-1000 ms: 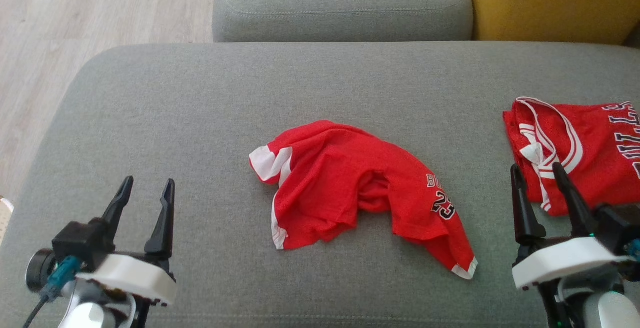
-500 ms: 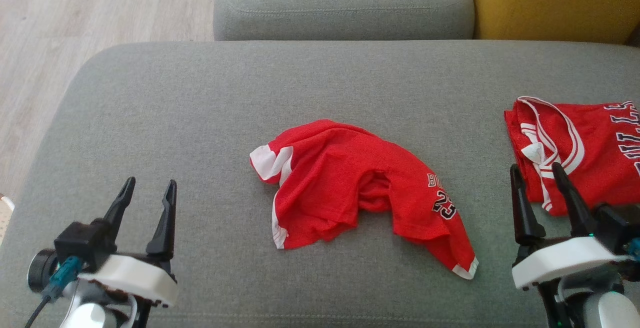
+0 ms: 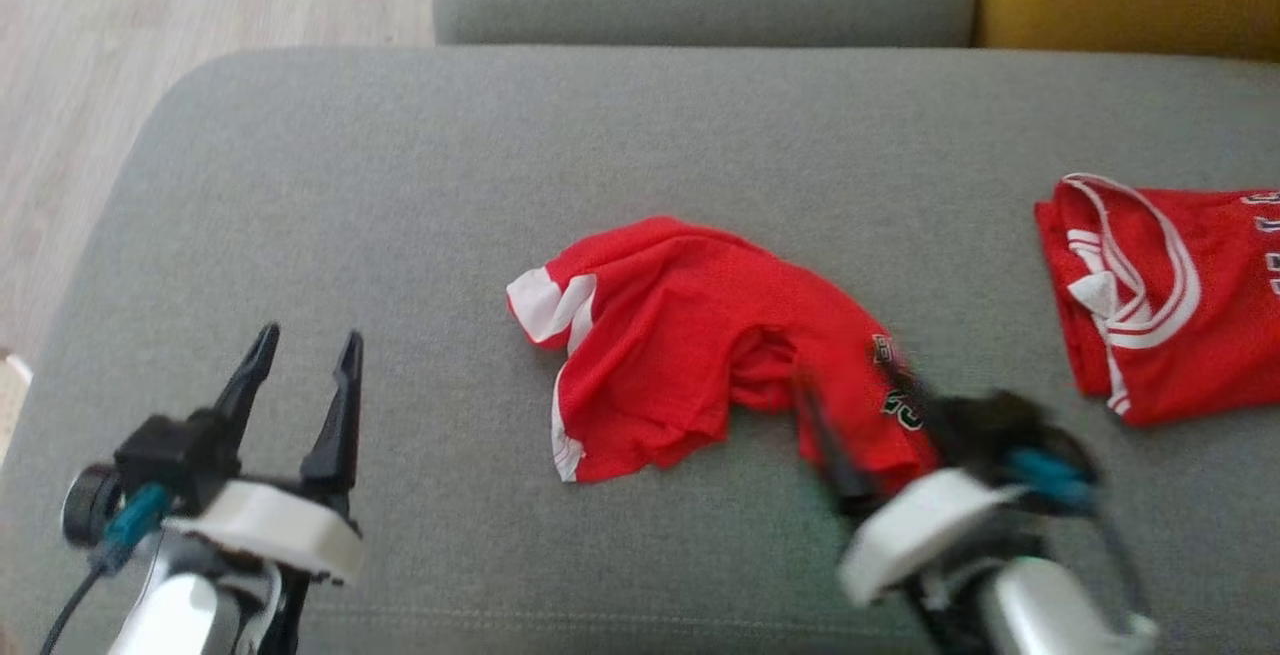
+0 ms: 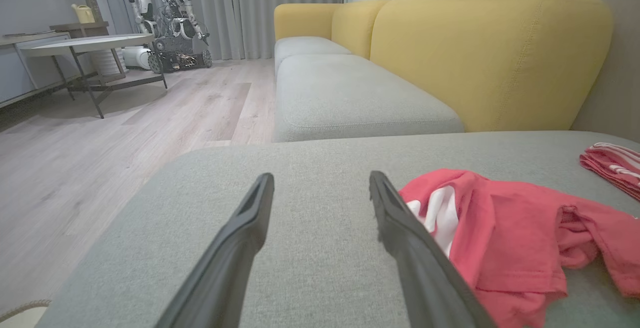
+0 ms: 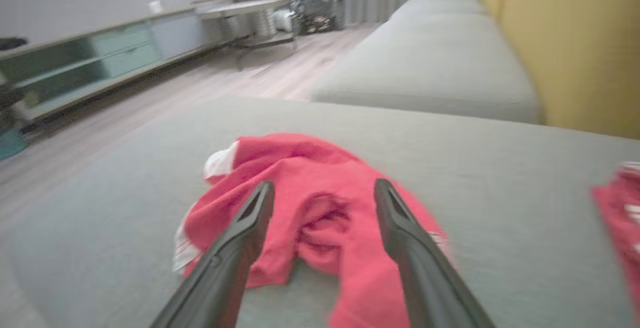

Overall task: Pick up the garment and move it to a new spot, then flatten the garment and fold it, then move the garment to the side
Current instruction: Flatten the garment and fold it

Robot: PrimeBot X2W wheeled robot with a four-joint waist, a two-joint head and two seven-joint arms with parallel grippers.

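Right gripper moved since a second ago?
Yes. The right gripper went left, from beside the folded jersey to over the right end of the crumpled garment.

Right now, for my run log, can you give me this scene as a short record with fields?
surface: grey sofa cushion
target: crumpled red garment, mid-cushion, not flattened
other item: second red garment, lying apart to the right
left gripper: open, holding nothing, to the left of the crumpled red garment
right gripper: open, fingers pointed at the target's right part; contact cannot be told, picture blurred
task stage: pick-up not yet done
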